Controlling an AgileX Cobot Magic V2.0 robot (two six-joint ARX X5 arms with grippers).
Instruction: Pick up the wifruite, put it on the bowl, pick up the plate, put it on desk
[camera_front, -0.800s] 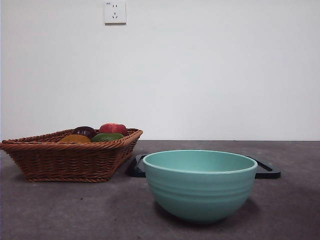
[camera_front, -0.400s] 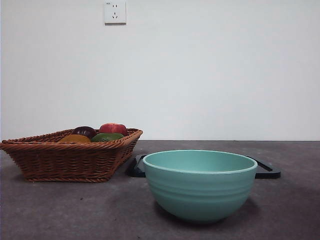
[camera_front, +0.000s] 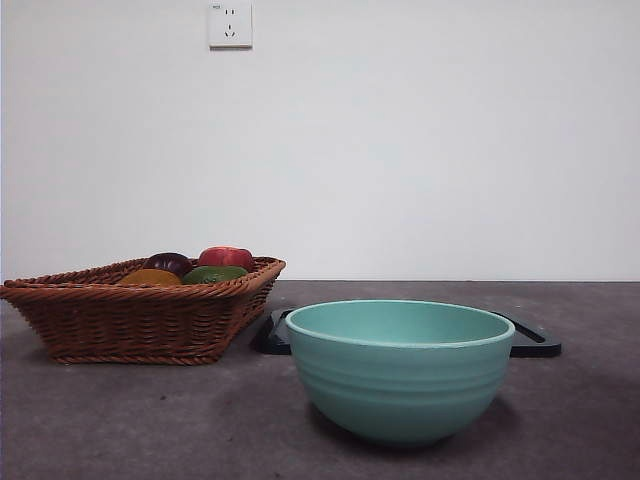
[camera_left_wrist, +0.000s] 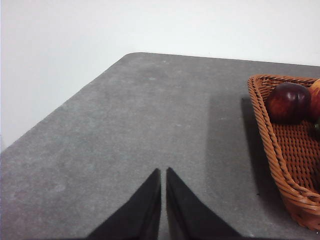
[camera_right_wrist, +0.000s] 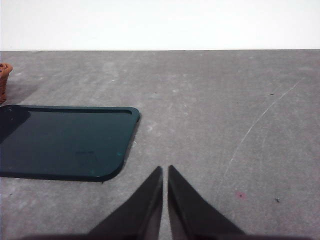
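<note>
wifruite: yellow-orange fruit, lying in the wicker basket at its near side, only the top shows over the rim. Not picked yet.
basket contents: dark purple fruit, red fruit and green fruit packed beside it, so the pick looks tight, likely from above.
bowl: mint-green, upright on the table, nearest the front camera, looks empty. Open top is clear for the drop.
plate: flat black tray on the table behind the bowl, between basket and bowl line, both ends showing past the bowl. Nothing visible on it in the right wrist view.
left gripper: fingers pressed together, holding nothing, hovering over bare table just beside the basket's edge. Closest to the fruit, so probably the arm for the pick.
right gripper: fingers pressed together, empty, over bare table near the tray's corner. Well placed for the tray step later.
stage: nothing started, both arms out of the front view.
risk: low tray rim gives little to pinch.
</note>
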